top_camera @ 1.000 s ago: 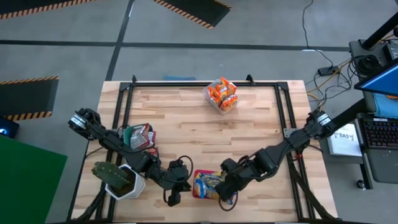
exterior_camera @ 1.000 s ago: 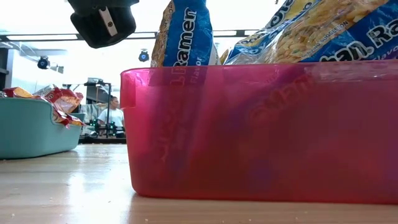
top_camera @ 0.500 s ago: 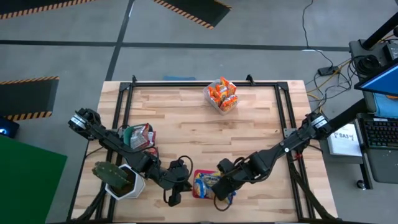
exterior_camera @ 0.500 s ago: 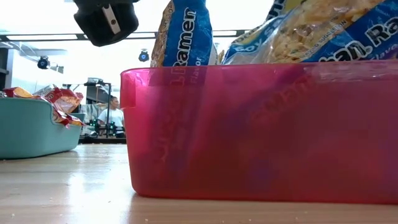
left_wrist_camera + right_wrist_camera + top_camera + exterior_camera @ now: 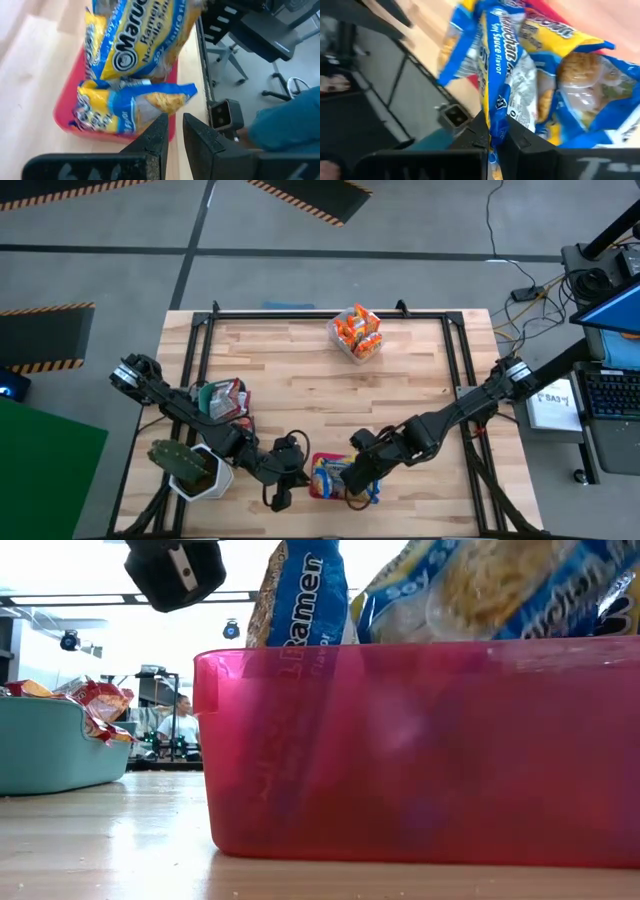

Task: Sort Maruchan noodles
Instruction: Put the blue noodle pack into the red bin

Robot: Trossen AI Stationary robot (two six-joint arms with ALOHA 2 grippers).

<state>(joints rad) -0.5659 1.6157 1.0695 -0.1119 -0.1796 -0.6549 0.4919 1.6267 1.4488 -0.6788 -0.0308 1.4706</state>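
Note:
A red bin (image 5: 317, 481) near the table's front edge holds blue-and-yellow noodle packets (image 5: 130, 107). My right gripper (image 5: 358, 484) is over the bin, shut on another blue-and-yellow packet (image 5: 555, 65), which rises above the bin's rim in the low view (image 5: 480, 585). My left gripper (image 5: 277, 498) is just left of the bin, empty, with only a narrow slit between its fingers (image 5: 175, 127). A teal bin (image 5: 207, 402) at the left holds silver/red packets. A clear bin (image 5: 357, 333) at the far edge holds orange packets. My right gripper pinches the packet's blue sealed edge (image 5: 492, 112) between its two fingers. The packet stands tilted over the red bin, and its upper part sticks out above the rim (image 5: 470, 600). I cannot tell whether its lower end rests on the packets inside.
A potted cactus (image 5: 188, 467) stands at the front left, beside the left arm. Black frame rails (image 5: 455, 350) run along the table's sides and far edge. Bare wood lies in the table's middle. A person (image 5: 182, 720) is in the room behind.
My right gripper has gone a little toward the table's left edge, over the red bin, and has just shut on the packet. The packet has gone left too and now stands more upright among the others.

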